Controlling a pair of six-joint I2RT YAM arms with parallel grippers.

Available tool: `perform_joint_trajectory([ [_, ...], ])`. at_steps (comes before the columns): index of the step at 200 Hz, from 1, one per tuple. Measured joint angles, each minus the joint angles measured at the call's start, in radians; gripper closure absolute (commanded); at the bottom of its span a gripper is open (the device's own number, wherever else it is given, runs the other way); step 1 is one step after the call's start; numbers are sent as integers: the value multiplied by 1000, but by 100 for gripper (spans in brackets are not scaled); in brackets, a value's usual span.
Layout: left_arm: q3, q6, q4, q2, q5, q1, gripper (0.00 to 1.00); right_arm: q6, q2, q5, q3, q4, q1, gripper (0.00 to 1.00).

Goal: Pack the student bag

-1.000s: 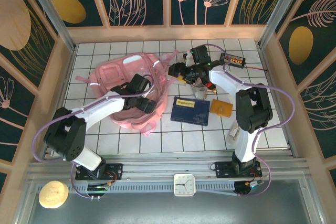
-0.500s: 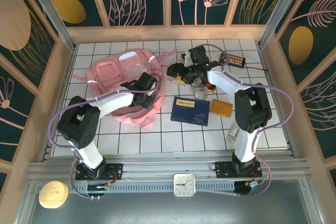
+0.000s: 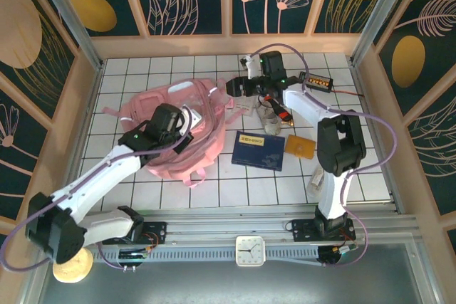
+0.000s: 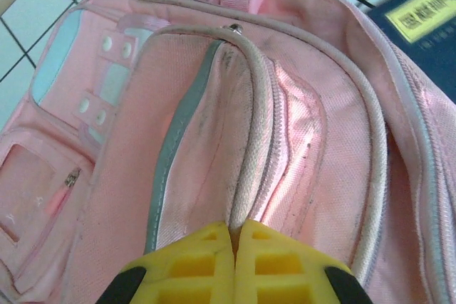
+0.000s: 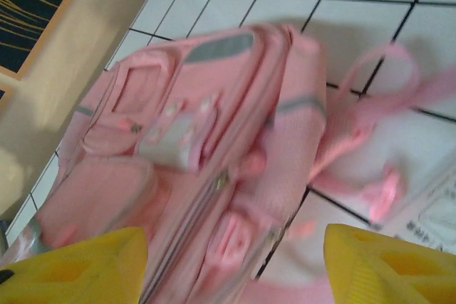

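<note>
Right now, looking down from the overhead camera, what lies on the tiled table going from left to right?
Pink student bag → dark blue book → small orange-brown square.

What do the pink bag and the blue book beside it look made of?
The student bag: soft woven fabric, matte; weave texture, folds and stitched piping show. The blue book: likely paper with smooth card cover; flat, stiff, printed label, though too small to be sure.

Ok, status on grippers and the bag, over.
Left gripper shut on student bag, at its opening rim. Right gripper open, beside it. Blue book lies right of bag.
</note>
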State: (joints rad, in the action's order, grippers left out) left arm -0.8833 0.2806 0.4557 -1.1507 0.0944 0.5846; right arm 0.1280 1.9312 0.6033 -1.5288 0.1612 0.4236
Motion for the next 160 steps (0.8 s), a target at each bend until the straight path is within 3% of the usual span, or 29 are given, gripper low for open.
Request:
perform_joint_trajectory([
  [55,78,109,50,140,0,-1,100,-285,49,89,45,71,-13,37],
  [83,58,148,58,146,-10,-32,100,-476,10,130,201,59,-15,29],
  [120,-22,187,84,127,-50,-92,100,-673,-57,134,365,-20,-8,28],
  [160,-88,221,119,102,-81,-114,100,-745,-60,160,372,-156,0,27],
])
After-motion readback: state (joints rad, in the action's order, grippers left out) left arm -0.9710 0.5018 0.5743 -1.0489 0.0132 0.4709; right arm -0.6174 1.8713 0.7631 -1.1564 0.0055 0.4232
